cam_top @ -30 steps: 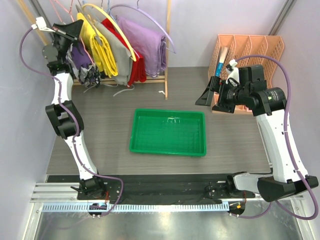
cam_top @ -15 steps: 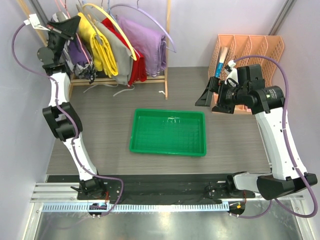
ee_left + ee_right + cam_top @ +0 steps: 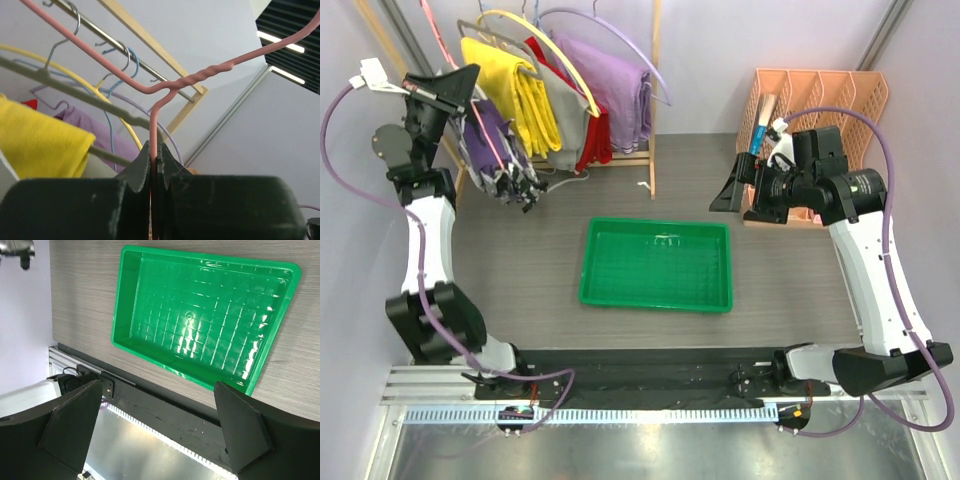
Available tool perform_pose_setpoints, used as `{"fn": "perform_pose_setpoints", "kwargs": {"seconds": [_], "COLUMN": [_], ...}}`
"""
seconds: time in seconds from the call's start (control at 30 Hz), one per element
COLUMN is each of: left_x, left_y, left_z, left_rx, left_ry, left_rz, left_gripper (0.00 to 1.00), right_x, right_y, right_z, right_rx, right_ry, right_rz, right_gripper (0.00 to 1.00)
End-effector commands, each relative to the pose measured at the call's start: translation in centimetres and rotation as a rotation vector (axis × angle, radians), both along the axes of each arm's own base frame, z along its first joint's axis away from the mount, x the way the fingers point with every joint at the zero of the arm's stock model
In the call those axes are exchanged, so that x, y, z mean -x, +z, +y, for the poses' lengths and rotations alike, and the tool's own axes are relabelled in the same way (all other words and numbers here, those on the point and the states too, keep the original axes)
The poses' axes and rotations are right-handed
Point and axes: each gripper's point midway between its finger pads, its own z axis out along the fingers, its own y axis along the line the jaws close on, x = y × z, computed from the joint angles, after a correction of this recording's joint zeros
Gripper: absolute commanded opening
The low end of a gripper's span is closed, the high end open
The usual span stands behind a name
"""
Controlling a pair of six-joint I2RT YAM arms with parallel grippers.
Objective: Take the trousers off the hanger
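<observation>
The trousers, camouflage purple, white and black, hang on the pink hanger at the back left, just in front of the rack. My left gripper is shut on the hanger's wire below its twisted neck and holds it up; in the left wrist view the pink hanger runs down between my closed left gripper, and the trousers are out of that view. My right gripper is open and empty, raised above the green tray's right end, and also shows open in the right wrist view.
The wooden clothes rack at the back holds yellow, grey, red and lavender garments on other hangers. A green tray lies mid-table; it also shows in the right wrist view. An orange file holder stands back right.
My left arm has swung out from the rack to the left and forward, carrying the pink hanger and trousers clear of the other garments. The right arm has barely moved.
</observation>
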Motion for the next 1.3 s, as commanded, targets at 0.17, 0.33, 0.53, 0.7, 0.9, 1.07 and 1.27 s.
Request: {"fn": "perform_pose_setpoints", "kwargs": {"seconds": [0.17, 0.33, 0.53, 0.7, 0.9, 1.07, 1.27], "left_x": [7.1, 9.8, 13.3, 16.0, 18.9, 20.1, 22.2], "left_y": [2.6, 2.1, -2.2, -3.8, -3.6, -2.6, -1.4], "left_z": [-0.1, 0.4, 1.9, -0.6, -3.5, -6.1, -7.3], "left_rx": [-0.034, 0.004, 0.113, 0.172, 0.195, 0.215, 0.219], "left_ry": [0.249, 0.357, 0.487, 0.374, 0.233, 0.072, 0.02], "left_rz": [0.086, 0.199, 0.476, 0.577, 0.64, 0.667, 0.661], "left_gripper": [0.0, 0.0, 0.0, 0.0, 0.0, 0.0, 0.0], "right_x": [0.6, 0.9, 1.3, 1.4, 3.4, 7.9, 9.9], "right_y": [0.6, 0.3, 0.2, -0.1, 2.7, 5.0, 6.8], "right_z": [3.3, 5.0, 7.5, 9.9, 16.8, 22.4, 25.0], "right_rx": [-0.007, 0.01, 0.03, -0.004, -0.036, -0.082, -0.138], "right_ry": [0.126, 0.183, 0.257, 0.286, 0.439, 0.615, 0.672], "right_rz": [-0.047, -0.046, -0.064, -0.112, -0.37, -0.556, -0.671], "right_gripper": [1.0, 1.0, 1.0, 1.0, 1.0, 1.0, 1.0]}}
